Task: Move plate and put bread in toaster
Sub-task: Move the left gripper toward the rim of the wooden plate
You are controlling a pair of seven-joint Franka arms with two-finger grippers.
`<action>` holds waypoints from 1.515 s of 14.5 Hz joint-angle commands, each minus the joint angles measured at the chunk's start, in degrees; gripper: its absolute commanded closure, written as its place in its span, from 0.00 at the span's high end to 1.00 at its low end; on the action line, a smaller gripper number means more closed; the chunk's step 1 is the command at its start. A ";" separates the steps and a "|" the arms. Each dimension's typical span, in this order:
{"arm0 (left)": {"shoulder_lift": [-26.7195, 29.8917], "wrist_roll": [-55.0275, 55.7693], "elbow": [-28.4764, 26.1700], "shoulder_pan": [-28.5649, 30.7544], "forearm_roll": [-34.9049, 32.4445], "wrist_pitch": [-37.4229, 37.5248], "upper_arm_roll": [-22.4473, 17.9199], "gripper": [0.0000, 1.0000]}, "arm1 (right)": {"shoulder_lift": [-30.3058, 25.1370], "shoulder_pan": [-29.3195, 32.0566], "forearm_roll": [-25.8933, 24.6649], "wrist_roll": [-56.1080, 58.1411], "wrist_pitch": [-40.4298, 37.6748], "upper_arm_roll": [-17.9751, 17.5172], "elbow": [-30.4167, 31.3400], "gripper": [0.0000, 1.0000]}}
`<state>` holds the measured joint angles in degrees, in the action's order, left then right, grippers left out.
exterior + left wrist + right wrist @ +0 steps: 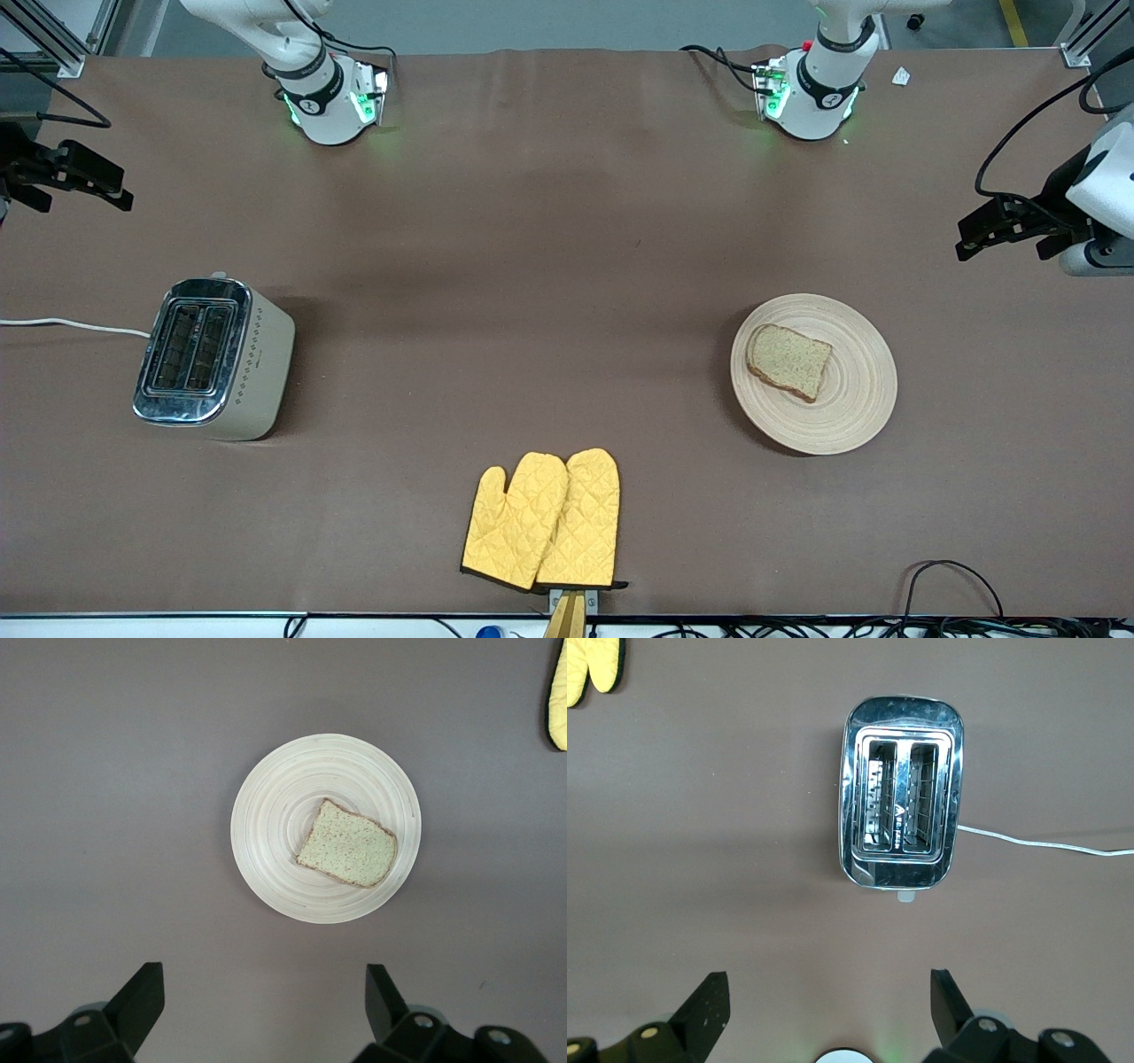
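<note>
1. The plate (813,374) is sitting on the table (532,266) at right of centre in the front frame, toward the left arm's end.
2. The bread (788,361) is lying flat on the plate, off its centre.
3. The toaster (213,358) is standing at the frame's left, both slots empty, its white cord (71,325) trailing to the left edge.
4. The left tool (1010,226) is hovering at the right edge, fingers spread wide, holding nothing.
5. The right tool (75,177) is hovering at the left edge, also spread wide and empty.
6. Two yellow oven mitts (545,521) are lying at bottom centre.
</note>
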<state>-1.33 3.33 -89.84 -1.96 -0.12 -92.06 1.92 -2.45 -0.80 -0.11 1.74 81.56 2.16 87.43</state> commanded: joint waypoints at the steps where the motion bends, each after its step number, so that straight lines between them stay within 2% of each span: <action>1: -0.51 -0.78 1.25 -0.06 -1.20 0.13 -0.08 1.00 | -0.01 0.45 -0.51 0.46 -0.53 -0.31 -0.59 1.00; 10: -2.09 -0.16 1.16 0.11 -2.07 -0.05 -0.43 1.00 | -0.01 0.54 -0.50 0.54 -0.53 -0.31 -0.59 1.00; 13: -4.72 -1.04 0.89 4.31 -1.12 1.09 -0.43 1.00 | -0.01 0.54 -0.50 0.55 -0.53 -0.31 -0.51 1.00; 15: -7.53 -2.35 1.25 8.36 2.73 0.92 -0.43 1.00 | -0.01 0.54 -0.50 0.46 -0.53 -0.31 -0.51 1.00; 18: -13.15 -13.05 1.16 12.94 10.38 -3.11 -0.43 1.00 | -0.01 0.45 -0.42 0.46 -0.53 -0.31 -0.51 1.00; 22: -22.90 -23.16 1.25 18.21 18.56 -3.74 -0.43 1.00 | -0.01 0.45 -0.42 0.55 -0.53 -0.31 -0.51 1.00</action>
<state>-19.71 -15.22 -90.13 14.60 15.15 -95.74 1.25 -2.45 -0.80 -0.11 1.74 81.54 2.15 87.43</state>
